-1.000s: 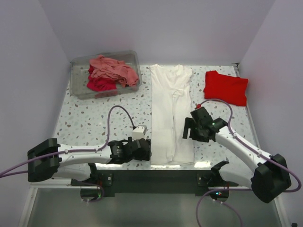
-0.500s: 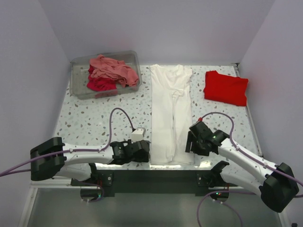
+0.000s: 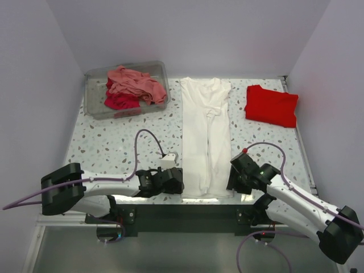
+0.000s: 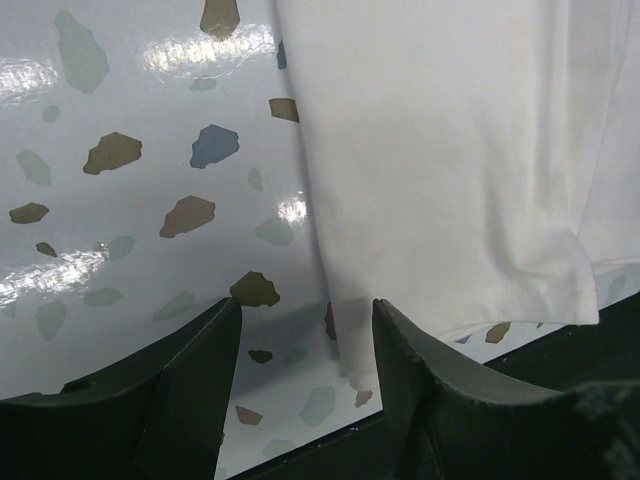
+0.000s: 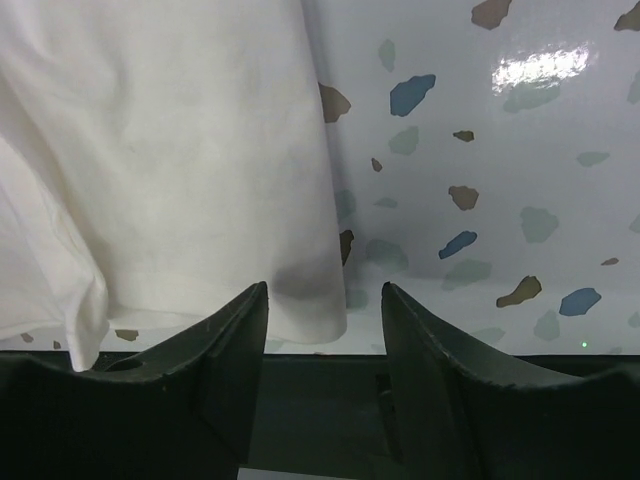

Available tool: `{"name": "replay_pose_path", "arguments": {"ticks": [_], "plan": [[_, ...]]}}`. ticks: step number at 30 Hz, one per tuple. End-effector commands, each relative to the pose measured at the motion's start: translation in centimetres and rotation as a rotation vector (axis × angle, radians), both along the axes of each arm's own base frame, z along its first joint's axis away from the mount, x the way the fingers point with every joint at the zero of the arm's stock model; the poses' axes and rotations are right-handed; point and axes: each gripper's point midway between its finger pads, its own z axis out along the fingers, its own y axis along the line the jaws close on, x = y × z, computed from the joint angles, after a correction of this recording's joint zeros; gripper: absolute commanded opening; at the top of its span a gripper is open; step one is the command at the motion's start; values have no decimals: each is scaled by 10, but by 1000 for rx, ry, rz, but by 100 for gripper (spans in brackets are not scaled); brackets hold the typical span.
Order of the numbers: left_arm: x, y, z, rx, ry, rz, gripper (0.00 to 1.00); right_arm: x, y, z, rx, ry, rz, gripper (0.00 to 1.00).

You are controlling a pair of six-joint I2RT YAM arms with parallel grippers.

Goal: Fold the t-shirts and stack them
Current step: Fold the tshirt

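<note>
Parted at the left gripper, clamping nothing, straddling the white t-shirt at its side edge near the hem. Parted likewise at the right gripper, over the opposite hem corner. Far ahead of the right jaws, folded red t-shirt; far ahead of the left, clear bin of pink and crimson t-shirts.
</note>
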Motion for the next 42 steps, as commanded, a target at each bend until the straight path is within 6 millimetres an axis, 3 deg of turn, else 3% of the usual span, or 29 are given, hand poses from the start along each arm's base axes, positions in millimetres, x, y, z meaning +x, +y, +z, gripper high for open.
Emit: {"name": "replay_pose_path", "arguments": {"ticks": [1, 7, 23, 29, 42], "plan": [[-7, -8, -6, -20, 55, -9, 60, -10, 2, -3, 25, 29, -19, 51], [-14, -10, -14, -11, 88, -14, 56, -17, 5, -8, 32, 42, -6, 49], [-25, -1, -27, 62, 132, -2, 48, -12, 22, -7, 54, 26, 27, 47], [-39, -1, -34, 73, 169, -20, 45, -14, 24, -10, 51, 32, 32, 45], [-47, 9, -36, 103, 182, 0, 34, -14, 26, -14, 44, 34, 44, 36]]}}
